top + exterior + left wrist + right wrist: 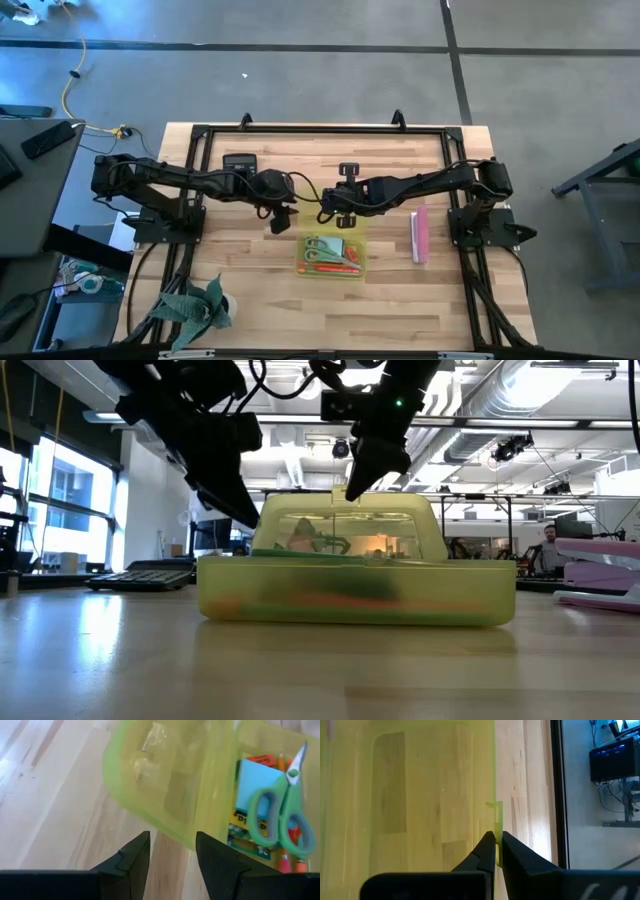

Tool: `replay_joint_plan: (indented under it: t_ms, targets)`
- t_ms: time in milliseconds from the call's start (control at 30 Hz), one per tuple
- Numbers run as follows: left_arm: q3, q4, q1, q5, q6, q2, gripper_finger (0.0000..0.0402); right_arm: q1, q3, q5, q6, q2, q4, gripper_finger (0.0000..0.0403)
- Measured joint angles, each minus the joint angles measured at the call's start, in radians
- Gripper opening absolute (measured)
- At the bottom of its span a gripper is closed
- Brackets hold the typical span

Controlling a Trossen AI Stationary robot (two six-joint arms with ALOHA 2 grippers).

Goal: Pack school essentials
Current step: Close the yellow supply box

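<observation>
High view is showing the scissors point(322, 249), pad point(347, 247) and pens point(338, 268) lying in the case point(304, 266) mid-table. Right end effector point(347, 216), at its far edge, is pinching the raised lid's point(348, 527) tab. Left end effector point(281, 220), just left, is hanging open, empty. No writing is reading clearly.

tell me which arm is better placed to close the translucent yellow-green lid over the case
Right. The right gripper is pinched on the edge tab of the translucent yellow-green plastic lid, which stands raised above the case. The left gripper is open beside the lid, holding nothing.
</observation>
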Motion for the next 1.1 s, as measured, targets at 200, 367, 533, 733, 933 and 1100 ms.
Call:
replay_joint_plan:
  t_ms: [200, 367, 533, 733, 933, 1100]
  targets:
    - [0.000, 0.001, 0.020, -0.069, -0.048, 0.001, 0.0147, 0.000, 0.000, -0.022, 0.000, 0.000, 0.015, 0.0007]
    - [0.000, 0.003, 0.046, -0.005, -0.040, 0.003, 0.0147, 0.001, 0.000, -0.021, 0.000, 0.000, 0.020, 0.0007]
    - [0.000, 0.003, 0.050, 0.093, -0.014, 0.003, 0.0147, 0.002, 0.000, -0.022, 0.000, 0.000, 0.025, 0.0007]
    - [0.000, -0.024, 0.049, 0.124, 0.006, -0.020, 0.0147, 0.002, 0.000, -0.021, 0.000, 0.000, 0.012, 0.0007]
    - [0.001, -0.087, 0.070, 0.058, 0.006, -0.057, 0.0139, 0.002, 0.000, -0.020, 0.000, 0.000, 0.009, 0.0007]
    - [0.001, -0.137, 0.123, 0.008, 0.008, -0.075, 0.0110, 0.005, 0.000, -0.019, 0.000, 0.000, 0.008, 0.0007]
